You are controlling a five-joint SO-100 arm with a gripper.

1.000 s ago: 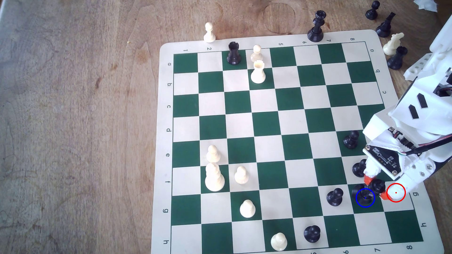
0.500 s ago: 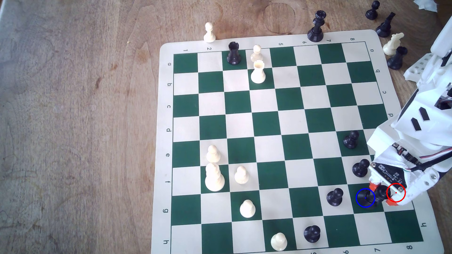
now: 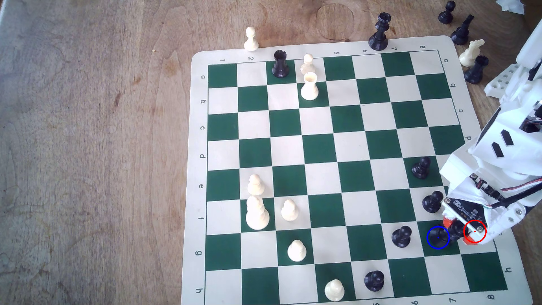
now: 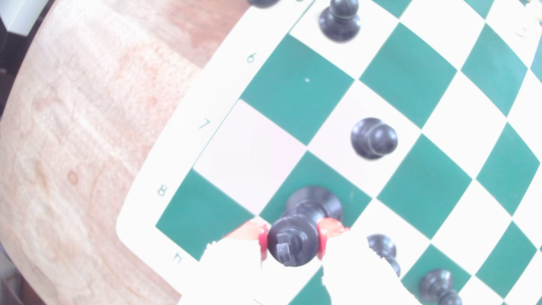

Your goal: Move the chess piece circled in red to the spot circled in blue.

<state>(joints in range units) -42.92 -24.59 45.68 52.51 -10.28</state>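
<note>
the tall chess piece (image 3: 455, 231) stands on the board (image 3: 322, 47) between the gripper (image 3: 458, 233) fingertips, on the blue-ringed square (image 3: 438, 238), at the exterior view's right.

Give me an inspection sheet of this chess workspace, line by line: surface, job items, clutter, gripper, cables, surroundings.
Surface: wooden table under a green and cream chess mat.
Job's things: black king tilted, base on the blue-ringed square; red ring overlaps the gripper.
Clutter: black pawns, white pieces and a black rook on the mat; a black queen and spare pieces off it.
Gripper: gripper, orange-tipped fingers closed on the king's head.
Cables: wires at the wrist.
Surroundings: a white scrap at the exterior view's top right.
</note>
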